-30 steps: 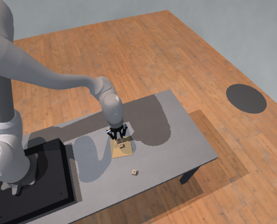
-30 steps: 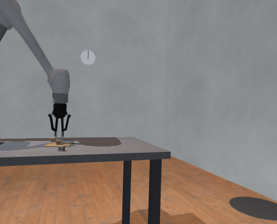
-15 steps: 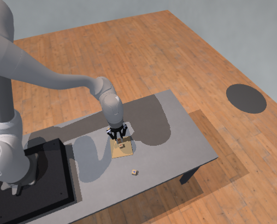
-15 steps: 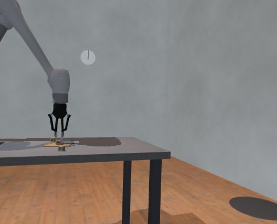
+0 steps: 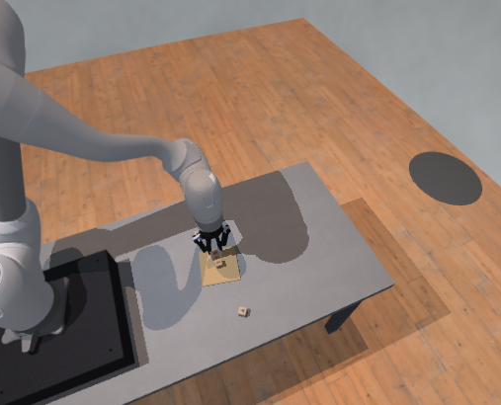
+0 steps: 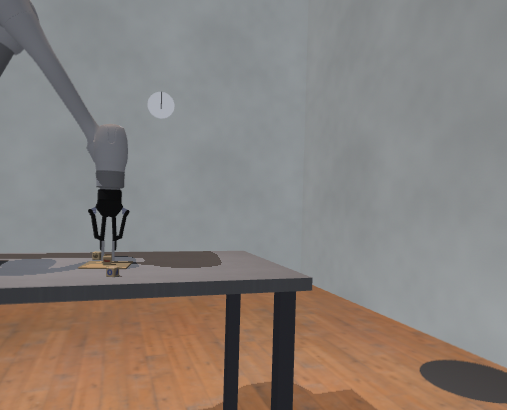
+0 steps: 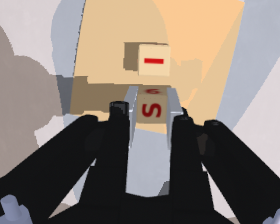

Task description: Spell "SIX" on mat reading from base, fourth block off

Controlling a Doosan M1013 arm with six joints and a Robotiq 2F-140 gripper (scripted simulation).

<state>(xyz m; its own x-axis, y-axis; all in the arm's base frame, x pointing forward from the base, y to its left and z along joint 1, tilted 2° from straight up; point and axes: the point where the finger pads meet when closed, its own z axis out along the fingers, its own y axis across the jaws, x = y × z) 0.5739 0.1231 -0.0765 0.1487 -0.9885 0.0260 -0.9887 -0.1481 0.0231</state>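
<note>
My gripper (image 5: pixel 212 248) (image 6: pixel 108 254) (image 7: pixel 152 101) points straight down at the mat's far edge and is shut on the S block (image 5: pixel 215 253) (image 7: pixel 152 108), which has a red letter. The block sits low over the tan mat (image 5: pixel 227 278) (image 6: pixel 122 265) (image 7: pixel 204 23); I cannot tell whether it touches. The I block (image 5: pixel 219 264) (image 7: pixel 152 60) lies flat on the mat just in front of the S block. A block with a blue letter (image 5: pixel 243 311) (image 6: pixel 111 272) lies off the mat on the grey table (image 5: pixel 301 257) (image 6: pixel 190 277). Another block (image 6: pixel 96 255) shows left of the gripper; its letter is unreadable.
The robot's black base plate (image 5: pixel 104 316) is at the table's left end. The arm (image 5: pixel 198 183) reaches over the table above the mat and casts wide shadows. The table's front edge lies close in front of the blue-letter block.
</note>
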